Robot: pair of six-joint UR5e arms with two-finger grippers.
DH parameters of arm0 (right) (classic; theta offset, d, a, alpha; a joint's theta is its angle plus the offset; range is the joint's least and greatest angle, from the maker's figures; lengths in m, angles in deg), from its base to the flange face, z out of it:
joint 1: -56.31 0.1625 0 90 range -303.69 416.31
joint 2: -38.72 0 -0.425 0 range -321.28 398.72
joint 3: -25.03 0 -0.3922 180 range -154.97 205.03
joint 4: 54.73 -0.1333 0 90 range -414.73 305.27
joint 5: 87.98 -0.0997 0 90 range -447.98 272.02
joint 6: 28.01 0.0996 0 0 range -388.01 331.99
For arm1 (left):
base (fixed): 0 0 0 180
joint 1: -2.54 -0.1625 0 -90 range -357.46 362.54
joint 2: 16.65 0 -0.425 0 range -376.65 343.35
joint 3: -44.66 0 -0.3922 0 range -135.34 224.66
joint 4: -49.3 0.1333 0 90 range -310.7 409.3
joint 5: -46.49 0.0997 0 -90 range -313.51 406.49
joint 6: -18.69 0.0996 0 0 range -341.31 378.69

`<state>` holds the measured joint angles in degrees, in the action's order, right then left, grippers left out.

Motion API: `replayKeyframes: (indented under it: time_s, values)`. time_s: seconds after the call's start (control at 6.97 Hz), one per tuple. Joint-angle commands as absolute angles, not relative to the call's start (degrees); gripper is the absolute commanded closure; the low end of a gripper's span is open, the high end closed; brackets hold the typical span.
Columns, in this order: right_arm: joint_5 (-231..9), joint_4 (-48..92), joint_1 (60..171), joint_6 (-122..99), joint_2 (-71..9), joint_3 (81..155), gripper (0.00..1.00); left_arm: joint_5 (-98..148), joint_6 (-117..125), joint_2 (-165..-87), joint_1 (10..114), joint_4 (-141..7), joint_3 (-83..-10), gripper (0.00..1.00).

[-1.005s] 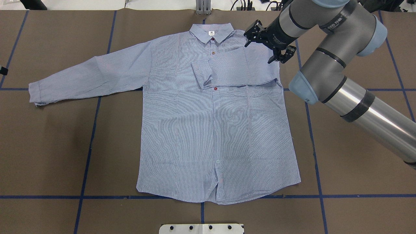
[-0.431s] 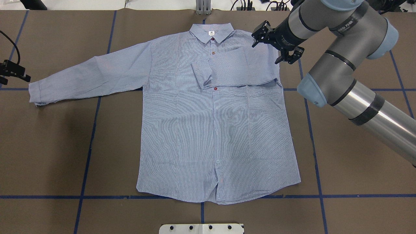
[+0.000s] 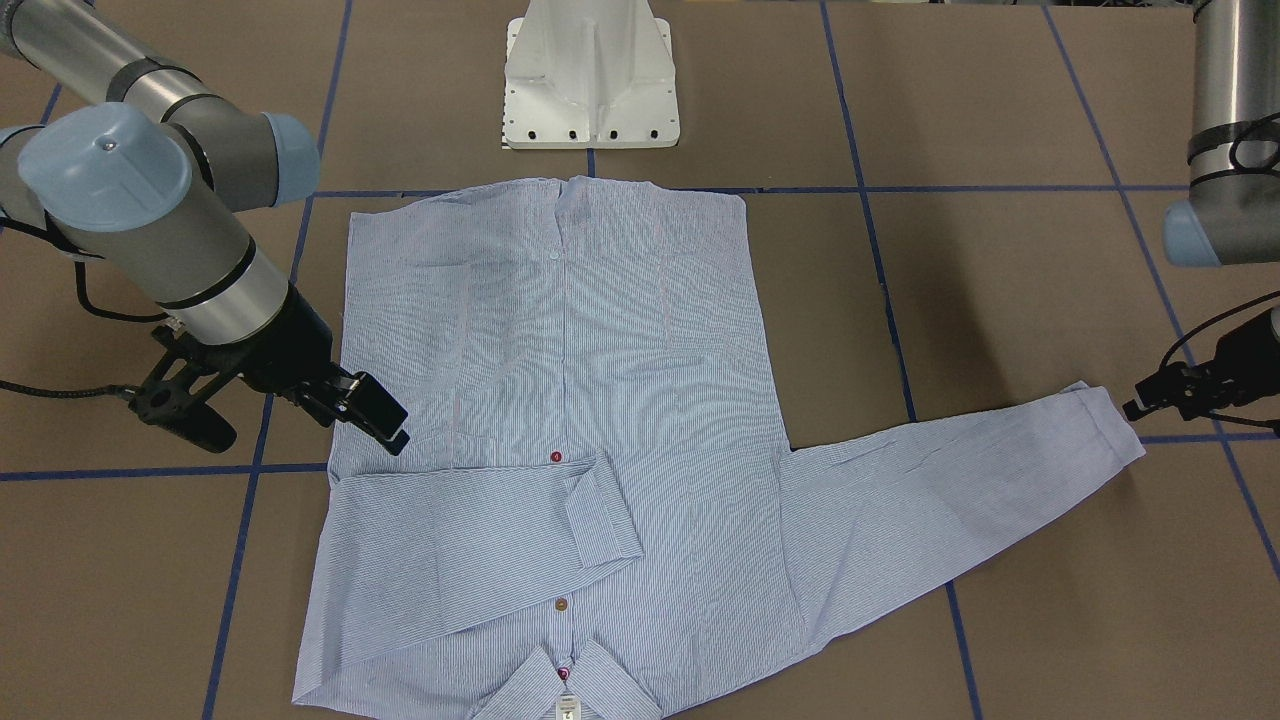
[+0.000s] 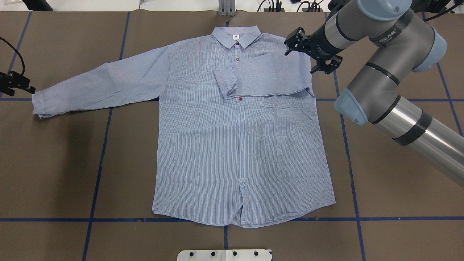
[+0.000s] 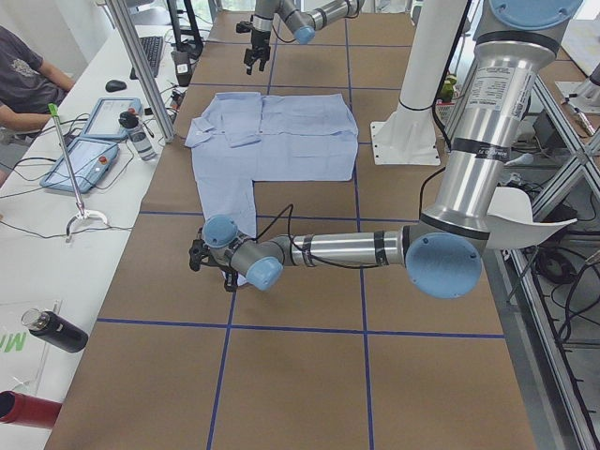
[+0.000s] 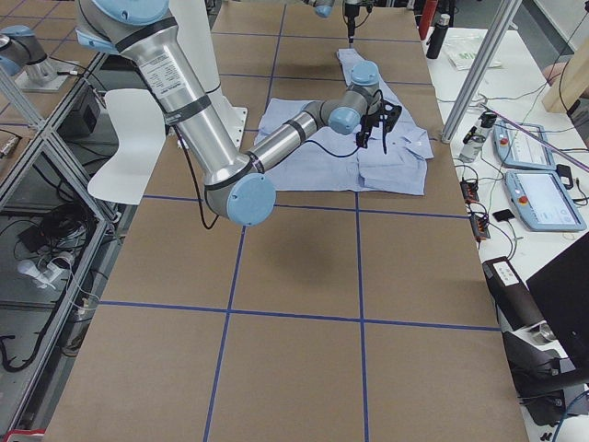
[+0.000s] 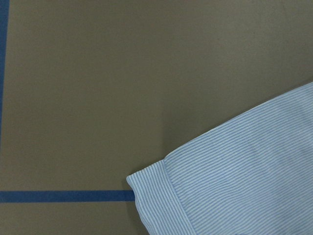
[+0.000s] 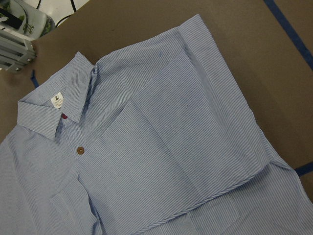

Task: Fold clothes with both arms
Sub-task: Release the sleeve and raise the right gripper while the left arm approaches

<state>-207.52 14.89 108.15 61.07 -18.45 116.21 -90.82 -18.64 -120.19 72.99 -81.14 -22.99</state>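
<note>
The desk point(image 4: 54, 163) carries the shirt point(image 4: 239, 145), which lies flat and face up at its centre, with the collar point(image 4: 235, 36) on the side away from the robot.

The right arm point(image 4: 380, 72) reaches over the shirt's right shoulder. The left arm point(image 5: 356, 248) reaches low along the desk toward the far end of the left sleeve point(image 4: 98, 85), which lies stretched out to the side. The right sleeve point(image 4: 261, 76) is already folded across the chest.

The right pincer point(image 4: 301, 58) hangs above that shoulder, released and empty, jaws wide apart. The left pincer point(image 3: 1160, 390) sits just beside the cuff point(image 4: 38, 105) without touching it. It is released, not clenched.

Step in hand, as judged: grasp the left cuff and fold the left sleeve inward.

1. Take the cuff at its outer edge, through both layers.
2. Lift only enough to clear the desk; a high lift is likely to drag the shirt body.
3. Carry the cuff across the chest and lay it parallel to the right sleeve.
4. Keep the right pincer clear of the path.
</note>
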Motion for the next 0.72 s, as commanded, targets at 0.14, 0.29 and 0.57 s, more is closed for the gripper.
replayKeyframes:
  time_s: [0.14, 0.29, 0.57]
  values:
    - [-207.2, 14.9, 108.0, 61.1, -18.6, 116.3, 0.00, -90.7, -18.8, -122.5, 71.3, -81.7, -19.3, 0.19]
    - [-206.8, 14.9, 108.0, 61.1, -18.6, 116.3, 0.00, -90.7, -18.8, -123.6, 70.7, -81.7, -17.7, 0.19]
    - [-206.5, 14.9, 108.0, 61.0, -18.6, 116.3, 0.00, -90.7, -18.8, -124.4, 70.0, -81.7, -15.8, 0.23]
